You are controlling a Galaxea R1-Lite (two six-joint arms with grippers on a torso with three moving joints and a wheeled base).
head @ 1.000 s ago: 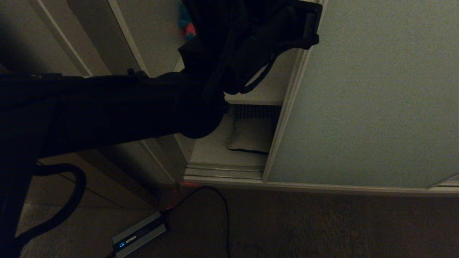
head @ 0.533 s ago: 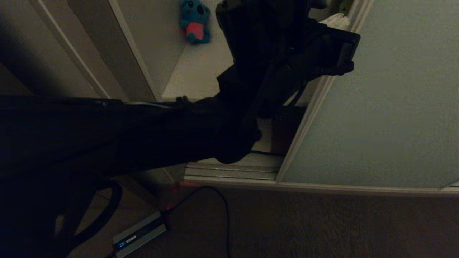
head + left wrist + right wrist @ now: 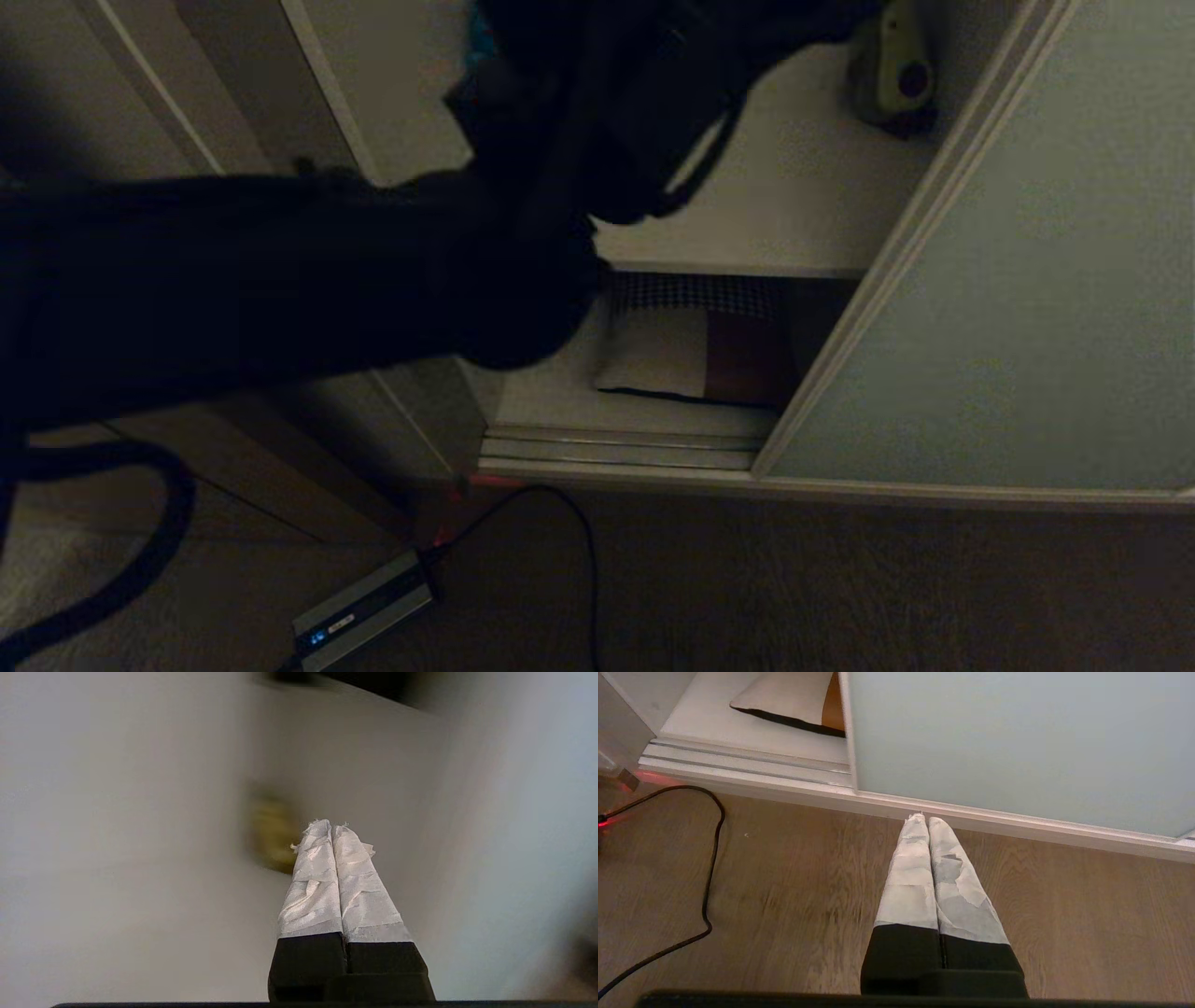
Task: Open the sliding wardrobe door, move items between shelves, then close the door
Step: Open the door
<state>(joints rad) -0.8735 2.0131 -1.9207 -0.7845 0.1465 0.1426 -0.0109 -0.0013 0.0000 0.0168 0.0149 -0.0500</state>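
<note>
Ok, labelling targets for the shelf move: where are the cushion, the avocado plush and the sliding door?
cushion (image 3: 686, 350), head view, beige block.
avocado plush (image 3: 894, 79), head view, pale front.
sliding door (image 3: 1017, 742), right wrist view, panel face.

Left arm (image 3: 280, 280) hides the koala plush (image 3: 478, 47); door (image 3: 1027, 280) half-hides the cushion (image 3: 691, 350).

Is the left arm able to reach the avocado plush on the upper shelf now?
Probably yes. The sliding door stands clear of the avocado plush, and the left pincer, shut, already points at it inside the wardrobe with nothing between.
</note>
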